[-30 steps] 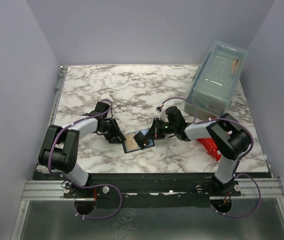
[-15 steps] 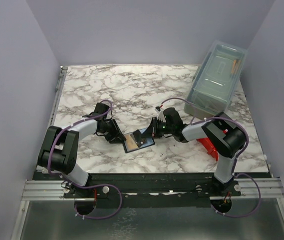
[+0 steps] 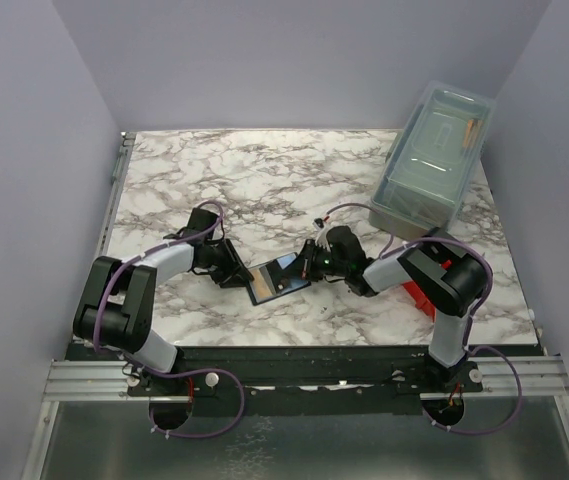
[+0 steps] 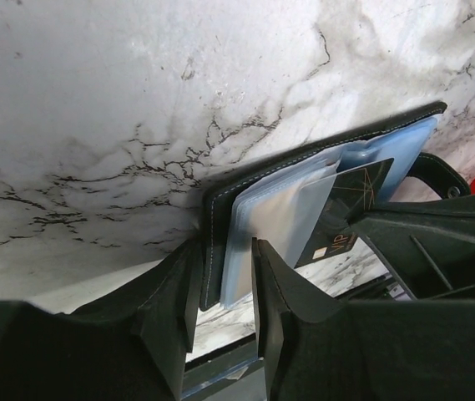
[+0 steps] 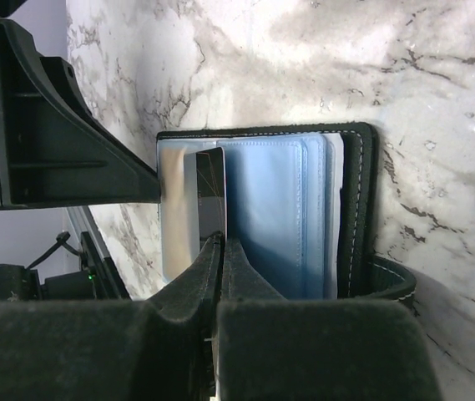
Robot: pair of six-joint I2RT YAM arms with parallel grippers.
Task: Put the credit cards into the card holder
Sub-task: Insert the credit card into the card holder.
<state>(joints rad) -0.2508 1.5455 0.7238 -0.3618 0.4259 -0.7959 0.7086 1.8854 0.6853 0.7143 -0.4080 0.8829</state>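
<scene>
Mid-insertion by the near edge of the tabletop (image 3: 264,180): thin dark gold-lined credit card (image 5: 212,196) pinched in shut right jaws at black blue-sleeved card holder (image 5: 361,209), clamped by left jaws, likely needing a deeper push, then release.

Probably a lab: marble-look table (image 3: 264,170) boxed by plain lilac walls (image 3: 24,150).
</scene>
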